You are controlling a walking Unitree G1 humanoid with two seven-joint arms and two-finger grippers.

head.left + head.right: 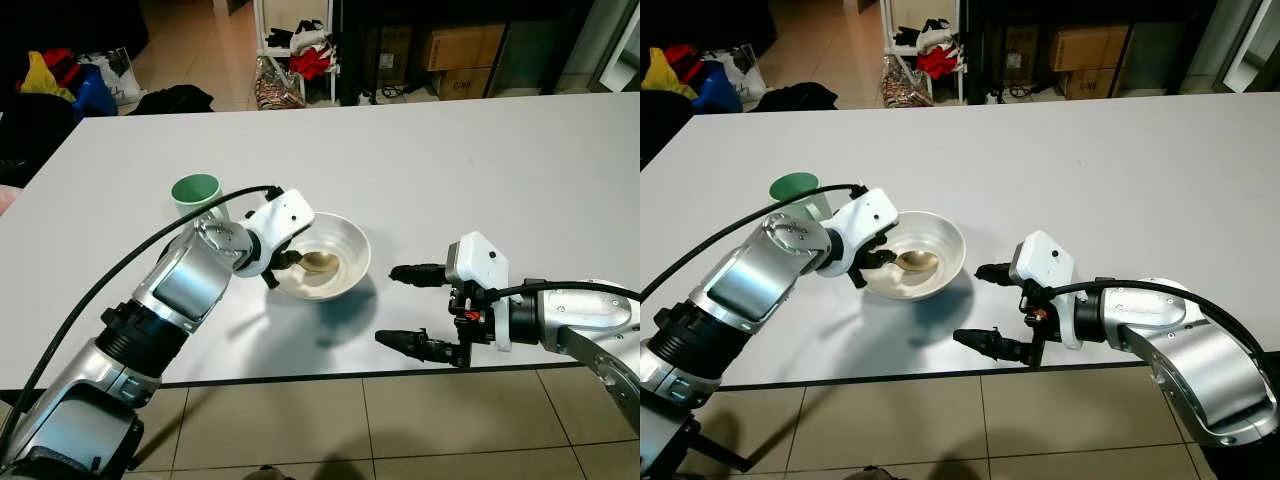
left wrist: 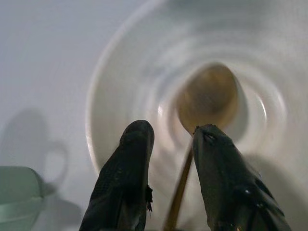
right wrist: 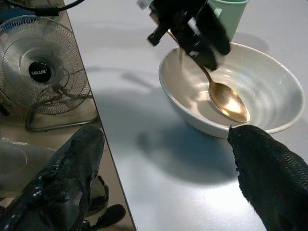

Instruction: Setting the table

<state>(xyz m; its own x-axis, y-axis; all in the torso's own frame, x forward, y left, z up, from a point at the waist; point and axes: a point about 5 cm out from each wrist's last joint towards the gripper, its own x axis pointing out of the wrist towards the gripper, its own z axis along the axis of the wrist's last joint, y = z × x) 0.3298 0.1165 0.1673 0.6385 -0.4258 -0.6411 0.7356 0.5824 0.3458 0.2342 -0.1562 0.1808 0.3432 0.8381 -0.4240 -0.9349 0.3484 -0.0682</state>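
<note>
Gold-coloured metal catches the light inside the white bowl (image 1: 325,262): a spoon (image 3: 226,100) lies with its scoop near the bowl's bottom and its handle slanting up over the rim toward the left tool (image 1: 283,268). That tool sits at the bowl's near-left rim, its two black fingers (image 2: 122,183) on either side of the thin handle. In the left wrist view the handle runs up between the fingers, close against one of them, with a gap to the other; whether they actually press on it I cannot tell. The scoop lies just beyond the fingertips, down in the ribbed hollow of the bowl.

Behind the left tool's wrist, a pale green cup (image 1: 196,194) stands upright on the white tabletop (image 1: 480,170), just beside the bowl.

On the other side of the bowl the right tool (image 1: 408,308) hovers low near the tabletop's front edge, well apart from the bowl's rim, its fingers spread wide and holding nothing. One finger points toward the bowl; the other reaches out over the tabletop's edge. Seen from the right wrist, a floor fan (image 3: 41,72) stands on the tiled floor below that edge.
</note>
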